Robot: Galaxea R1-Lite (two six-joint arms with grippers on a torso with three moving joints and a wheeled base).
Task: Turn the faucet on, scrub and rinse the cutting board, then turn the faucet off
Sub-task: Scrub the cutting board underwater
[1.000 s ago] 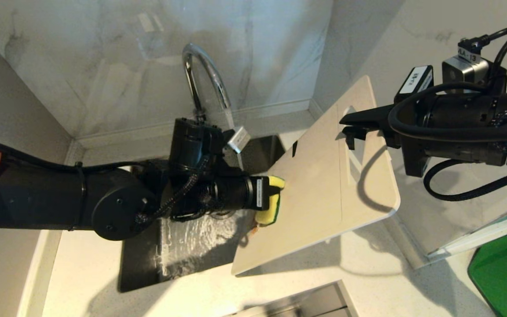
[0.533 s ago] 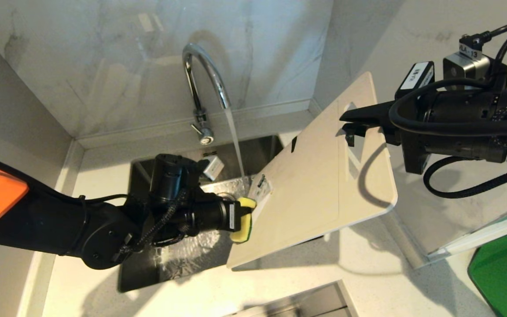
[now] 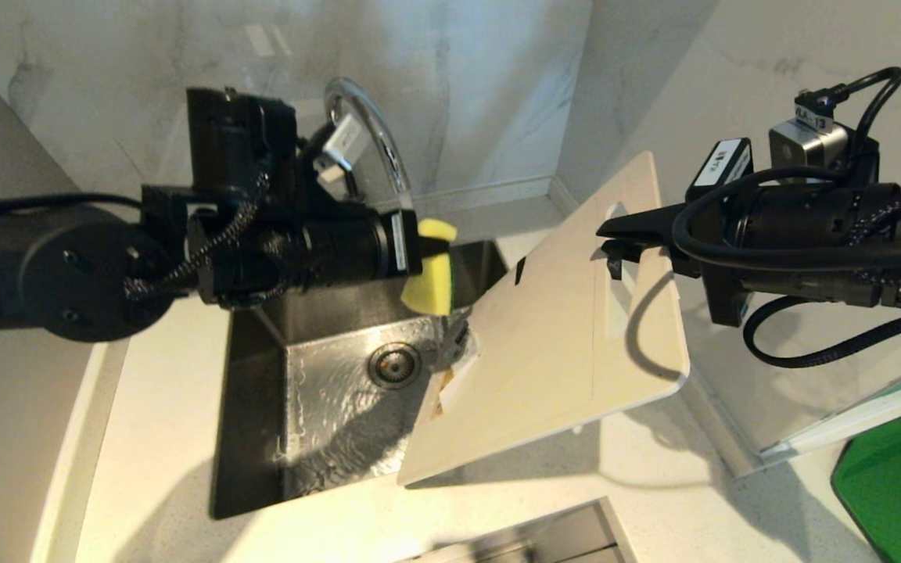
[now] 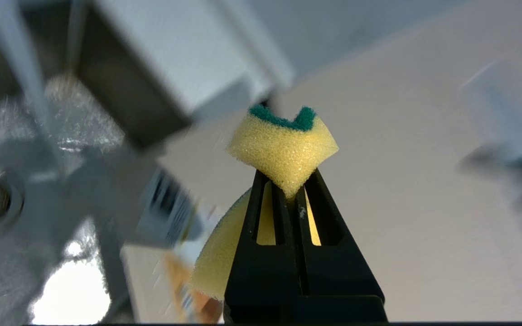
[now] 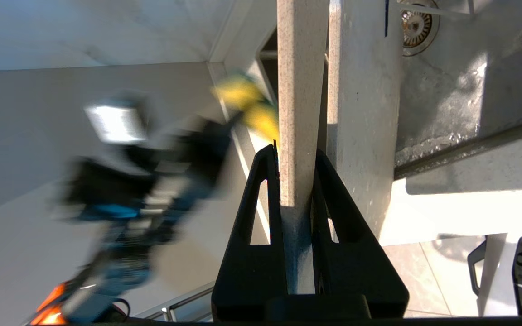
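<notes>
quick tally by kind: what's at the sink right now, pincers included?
Pincers: 2, left pincer and right pincer
Sponge: 1
Cutting board: 1
Faucet: 1
Sink: 1
Total: 6

The faucet (image 3: pixel 376 133) behind the left tool (image 3: pixel 427 254) is seen as polished chrome, mirror-glossy. A coarse, porous yellow foam is shown by the sponge (image 4: pixel 283 151) pinched in that tool, with a fibrous green scouring layer on its far face. The cutting board (image 3: pixel 560 367) clamped in the right tool (image 3: pixel 615 234) is presented as smooth matt beige plastic, finely speckled along its edge; a printed paper label (image 3: pixel 450 383) is stuck at its low end. Below the left tool, brushed steel, wet and glinting, forms the sink (image 3: pixel 325 407). The tabletop (image 3: pixel 153 485) is pale speckled stone, and both tools are matt black plastic.
</notes>
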